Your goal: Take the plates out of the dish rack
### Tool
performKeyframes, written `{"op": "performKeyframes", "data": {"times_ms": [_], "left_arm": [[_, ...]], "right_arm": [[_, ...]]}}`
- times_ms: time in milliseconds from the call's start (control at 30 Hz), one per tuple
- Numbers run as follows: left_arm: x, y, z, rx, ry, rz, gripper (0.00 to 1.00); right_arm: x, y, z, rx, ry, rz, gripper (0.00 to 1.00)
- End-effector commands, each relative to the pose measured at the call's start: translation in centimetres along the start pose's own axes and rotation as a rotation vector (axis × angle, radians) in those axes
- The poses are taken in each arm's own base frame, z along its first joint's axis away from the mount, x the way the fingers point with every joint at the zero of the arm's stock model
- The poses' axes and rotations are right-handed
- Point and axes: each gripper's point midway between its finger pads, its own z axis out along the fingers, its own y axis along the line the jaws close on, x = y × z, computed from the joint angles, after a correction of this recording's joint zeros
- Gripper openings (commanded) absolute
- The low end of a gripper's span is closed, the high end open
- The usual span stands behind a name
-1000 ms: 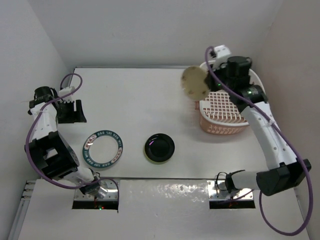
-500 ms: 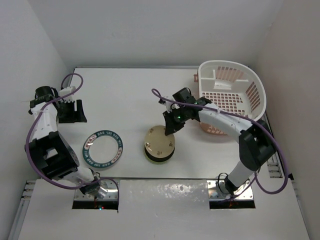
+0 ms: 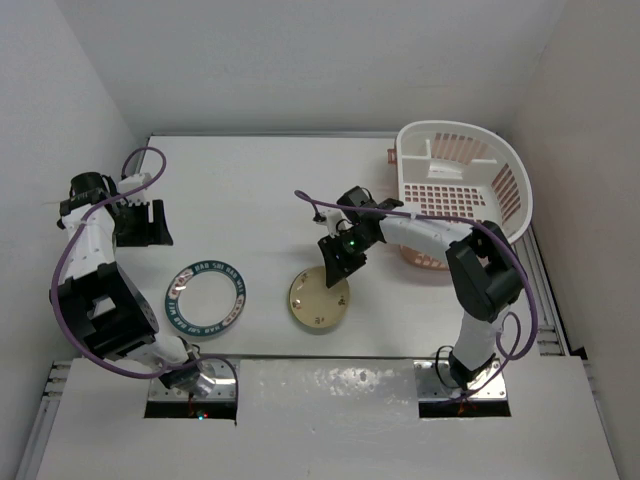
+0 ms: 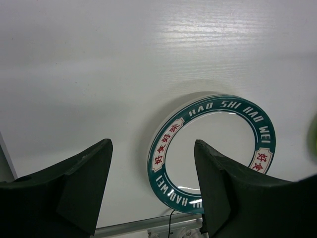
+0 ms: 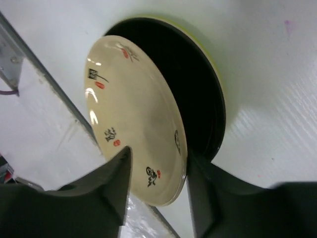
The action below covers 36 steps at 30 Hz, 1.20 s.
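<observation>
The right gripper (image 5: pixel 158 184) has its jaws opening around the rack-side rim of the cream-tan plate (image 5: pixel 133 119), which lies tilted directly over the lime-green plate (image 5: pixel 200 94) mid-tabletop (image 3: pixel 260 190); the left gripper (image 4: pixel 151 188), spread and empty, is well apart.

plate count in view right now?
3. Teal-rim plate flat on the table, left side; cream plate tilted in the right gripper's opening jaws over a lime plate. Rack looks empty; some may be hidden.
</observation>
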Motion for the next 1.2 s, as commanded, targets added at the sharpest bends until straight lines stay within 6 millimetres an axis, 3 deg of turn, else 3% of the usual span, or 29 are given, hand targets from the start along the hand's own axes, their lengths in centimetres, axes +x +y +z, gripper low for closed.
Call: {"op": "performKeyframes", "data": {"times_ms": [0,33,100,267,533,667,800,867,900,967,1033,1067,1100,1133,1167], "left_arm": [[-0.9,-0.1,-0.4,-0.008,-0.036,0.030,0.65],[-0.9,-0.1,-0.3,-0.008,-0.035,0.031,0.65],[-0.9,-0.1,-0.4,-0.010,-0.036,0.029,0.65],[-1.0,-0.1,-0.4,-0.010,-0.039,0.029,0.65],[-0.9,0.0,-0.4,-0.013,-0.035,0.029,0.65],[-0.9,0.2,-0.4,-0.023,-0.034,0.032,0.65],[-1.5,0.4,-0.8,-0.037,-0.044,0.035,0.65],[-2.0,0.6,-1.1,-0.053,-0.054,0.038,0.65],[-2.3,0.8,-1.4,-0.068,-0.059,0.042,0.65],[-2.7,1.2,-1.7,-0.090,-0.065,0.046,0.65],[-3.3,1.9,-2.4,-0.137,-0.073,0.046,0.65],[-3.5,2.2,-2.7,-0.155,-0.077,0.044,0.65],[-3.9,2.8,-3.1,-0.191,-0.081,0.042,0.65],[-4.1,3.0,-3.3,-0.210,-0.085,0.040,0.65],[-4.5,3.6,-3.8,-0.244,-0.092,0.027,0.65]], "right_arm": [[-0.3,-1.3,0.1,0.057,0.034,-0.023,0.53],[0.5,-1.6,-0.1,0.080,0.085,-0.014,0.58],[-0.1,-2.4,-0.4,0.132,0.103,-0.035,0.66],[0.6,-4.0,-0.1,0.232,0.167,-0.042,0.68],[0.1,-3.1,0.9,0.232,0.169,-0.069,0.61],[-2.9,-1.5,-0.7,0.221,0.078,-0.087,0.63],[-7.7,-0.1,-5.6,0.307,-0.094,-0.138,0.73],[-10.0,-0.6,-8.7,0.405,-0.183,-0.145,0.83],[-10.9,-1.0,-11.0,0.475,-0.240,-0.130,0.97],[-12.4,-2.3,-14.8,0.548,-0.340,-0.076,0.99],[-13.0,-3.4,-18.8,0.598,-0.445,0.030,0.99],[-12.7,-5.8,-21.5,0.629,-0.494,0.129,0.99],[-12.2,-6.8,-23.0,0.632,-0.530,0.218,0.99],[-11.1,-8.9,-26.3,0.671,-0.589,0.306,0.99],[-10.2,-10.0,-27.7,0.699,-0.613,0.369,0.99]]}}
